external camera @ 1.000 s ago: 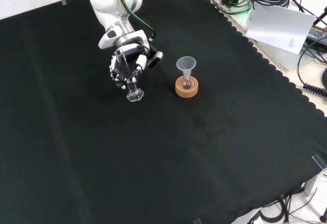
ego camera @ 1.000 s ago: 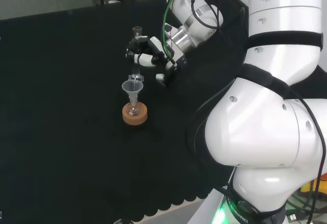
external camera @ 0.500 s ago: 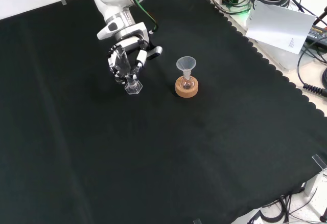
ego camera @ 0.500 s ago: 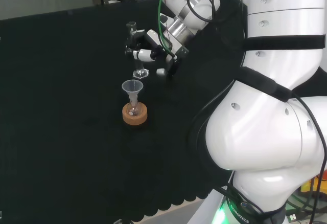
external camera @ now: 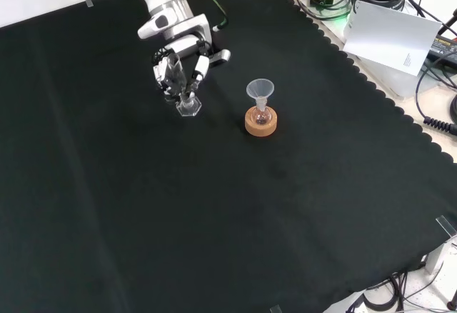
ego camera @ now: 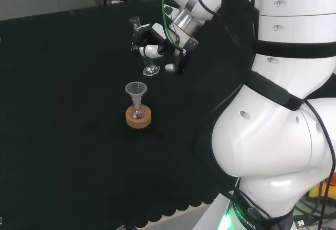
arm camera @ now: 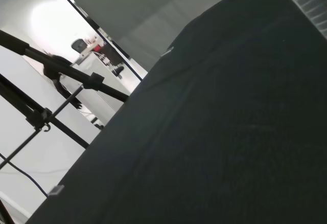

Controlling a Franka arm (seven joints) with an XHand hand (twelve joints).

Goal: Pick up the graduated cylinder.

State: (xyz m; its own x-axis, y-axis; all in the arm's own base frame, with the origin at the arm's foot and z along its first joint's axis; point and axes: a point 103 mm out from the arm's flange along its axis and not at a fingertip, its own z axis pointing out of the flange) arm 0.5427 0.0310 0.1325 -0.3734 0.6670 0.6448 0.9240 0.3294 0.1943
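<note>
Here, hand [external camera: 178, 70] curled round graduated cylinder [external camera: 187, 100], black cloth [external camera: 214, 206] around.

The surface [external camera: 214, 220] is covered with black cloth, matt and finely woven, with a scalloped edge along its right side in the front view. The cylinder [external camera: 187, 100] is clear, glossy glass or plastic, catching small highlights on its flat base. The hand [external camera: 178, 66] is smooth plastic, white shells over black parts, with a slight sheen. The arm [ego camera: 273, 135] has glossy white casings with matt black bands between them. The funnel [external camera: 260, 89] is clear and shiny. The flask [external camera: 260, 116] under it is clear too. Its stand [external camera: 260, 125] is tan cork, dull and grainy.
</note>
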